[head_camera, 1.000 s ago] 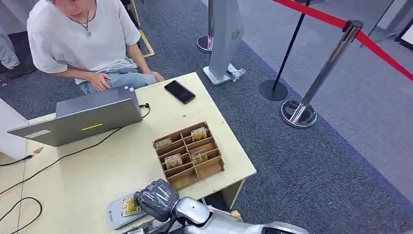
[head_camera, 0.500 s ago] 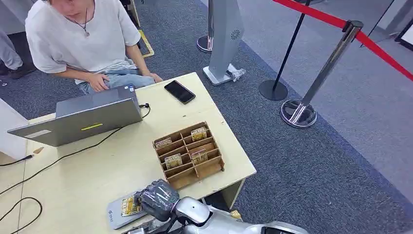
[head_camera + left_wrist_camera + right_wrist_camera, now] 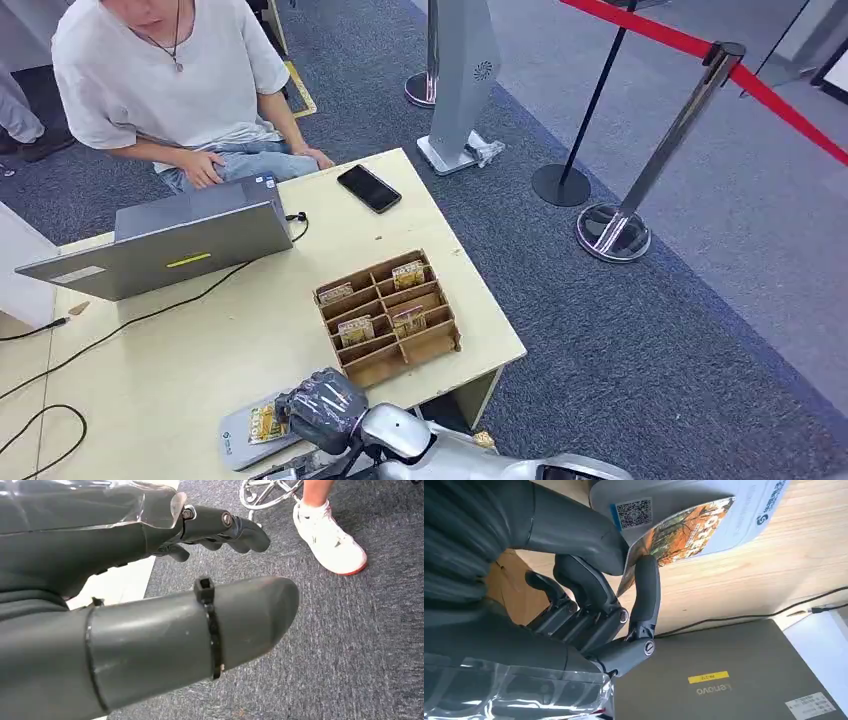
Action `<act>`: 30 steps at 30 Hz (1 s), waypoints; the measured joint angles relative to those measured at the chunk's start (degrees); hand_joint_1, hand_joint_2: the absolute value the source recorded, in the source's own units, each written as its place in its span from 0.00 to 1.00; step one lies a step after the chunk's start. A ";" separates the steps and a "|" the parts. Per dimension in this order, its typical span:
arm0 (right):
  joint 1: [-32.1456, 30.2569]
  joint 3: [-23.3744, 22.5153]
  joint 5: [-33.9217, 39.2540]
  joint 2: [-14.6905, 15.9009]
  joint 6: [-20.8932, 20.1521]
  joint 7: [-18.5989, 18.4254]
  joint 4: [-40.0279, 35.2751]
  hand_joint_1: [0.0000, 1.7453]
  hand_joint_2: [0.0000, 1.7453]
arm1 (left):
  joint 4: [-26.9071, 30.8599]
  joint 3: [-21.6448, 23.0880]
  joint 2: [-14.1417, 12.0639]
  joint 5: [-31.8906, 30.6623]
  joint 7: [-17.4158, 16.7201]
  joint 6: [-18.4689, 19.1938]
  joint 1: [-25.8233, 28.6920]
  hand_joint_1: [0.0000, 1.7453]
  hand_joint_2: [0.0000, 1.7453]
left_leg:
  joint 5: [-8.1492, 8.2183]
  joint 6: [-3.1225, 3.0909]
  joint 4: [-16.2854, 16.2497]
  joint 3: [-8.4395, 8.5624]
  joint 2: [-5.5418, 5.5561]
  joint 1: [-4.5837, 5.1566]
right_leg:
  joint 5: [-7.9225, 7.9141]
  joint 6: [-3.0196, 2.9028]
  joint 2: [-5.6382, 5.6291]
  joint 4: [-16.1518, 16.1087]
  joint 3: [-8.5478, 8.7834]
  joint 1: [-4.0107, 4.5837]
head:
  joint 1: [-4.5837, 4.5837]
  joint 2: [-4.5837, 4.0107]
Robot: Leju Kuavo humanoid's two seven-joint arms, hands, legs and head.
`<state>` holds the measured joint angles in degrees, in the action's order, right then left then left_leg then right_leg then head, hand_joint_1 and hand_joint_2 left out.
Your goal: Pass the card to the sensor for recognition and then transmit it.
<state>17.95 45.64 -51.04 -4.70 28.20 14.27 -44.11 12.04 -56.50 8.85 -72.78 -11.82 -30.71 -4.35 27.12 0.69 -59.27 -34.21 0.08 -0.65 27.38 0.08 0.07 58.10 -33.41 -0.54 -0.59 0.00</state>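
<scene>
- The head view looks forward and down from high up, over the whole table (image 3: 180,370).
- The right wrist view sits close behind the right hand (image 3: 589,610), at the table's near edge; both take in the laptop (image 3: 170,240).
- The left wrist view looks down at grey carpet (image 3: 350,645).

On the table (image 3: 200,370), the laptop (image 3: 170,240) lies left of the phone (image 3: 368,188), the divided box (image 3: 388,315) nearer the robot.

Near end of card (image 3: 268,423) under right hand (image 3: 322,408); sensor's (image 3: 232,450) edge cropped.
</scene>
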 joint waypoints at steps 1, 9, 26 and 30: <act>0.00 -0.02 0.26 0.02 -0.02 0.29 -0.07 1.00 1.00 | 0.00 -0.02 0.00 0.00 0.02 0.00 0.00 0.00 0.00 | 0.00 0.00 0.00 0.00 0.00 0.00 | 0.00 0.00 0.00 0.00 0.00 0.00 | 0.02 0.00; -0.42 -0.61 3.74 0.59 -0.59 2.89 -6.89 1.00 1.00 | 0.00 -0.02 0.00 0.39 0.02 -0.04 0.02 0.00 0.00 | 0.00 0.00 0.00 0.00 -0.01 0.00 | 0.00 0.00 -0.01 0.00 -0.01 0.00 | 0.00 0.00; 2.18 -1.75 5.97 4.74 -3.08 4.85 -28.06 1.00 1.00 | 0.00 -0.02 -0.02 1.11 -0.59 -0.48 0.04 0.00 0.00 | -0.01 0.00 0.00 0.01 -0.01 0.00 | -0.01 0.00 -0.01 0.00 0.00 0.00 | 0.00 0.00; 5.05 -2.73 4.37 5.09 -2.73 3.08 -29.97 1.00 1.00 | 0.00 -0.02 -0.02 0.70 -0.39 -0.44 0.03 0.00 0.00 | -0.01 0.00 0.00 0.01 -0.01 0.00 | -0.02 -0.01 -0.01 0.00 0.00 0.00 | 0.02 0.00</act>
<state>23.01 42.91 -46.67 0.39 25.46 17.35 -74.07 12.04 -56.52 8.83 -72.08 -12.22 -31.15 -4.32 27.11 0.69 -59.28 -34.19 0.07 -0.64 27.37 0.07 0.06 58.11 -33.41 -0.54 -0.57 0.00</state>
